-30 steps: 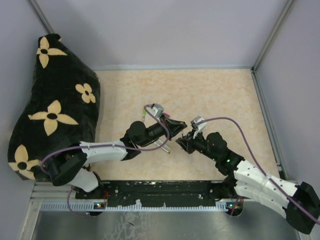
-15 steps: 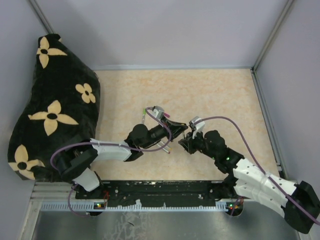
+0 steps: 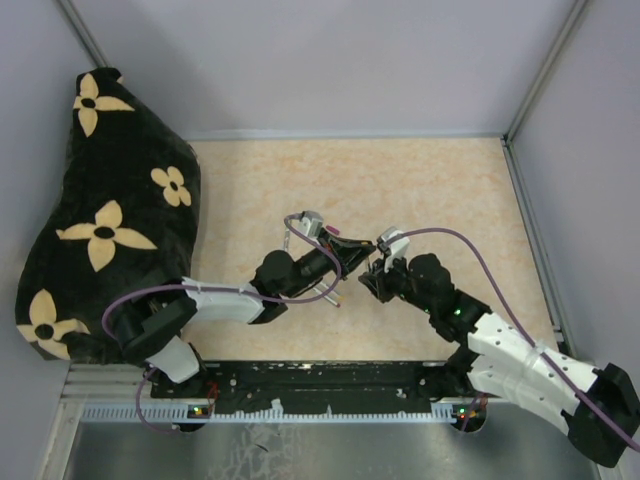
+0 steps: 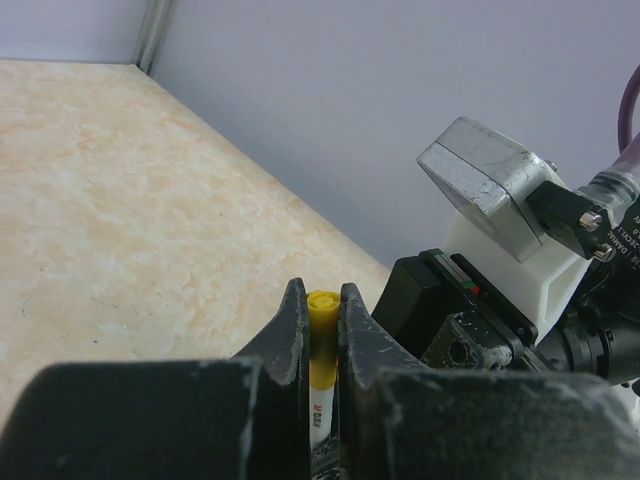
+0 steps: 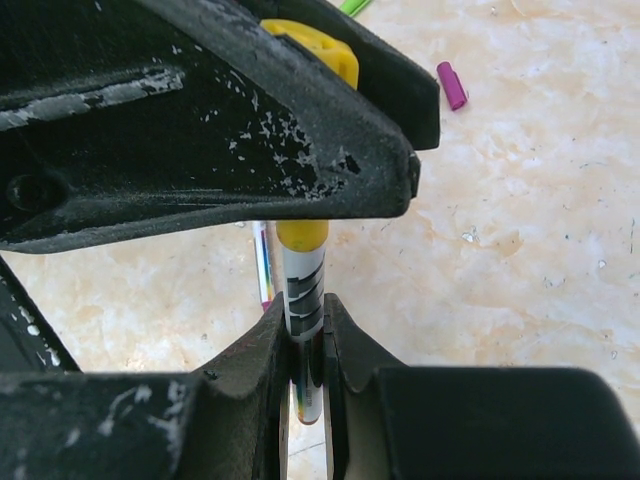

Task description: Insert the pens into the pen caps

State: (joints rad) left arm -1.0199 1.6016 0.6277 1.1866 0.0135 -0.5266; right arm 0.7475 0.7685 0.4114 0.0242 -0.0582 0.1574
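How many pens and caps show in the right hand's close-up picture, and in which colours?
Pens: 2, the held pen and the lying pen behind it on the table.
Caps: 2, the yellow cap and the magenta cap.
Green piece, cut off at the edge, kind unclear: 1.
Total: 5.

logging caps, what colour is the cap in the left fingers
Yellow; the cap shows best in the left wrist view, pinched between the left fingers.
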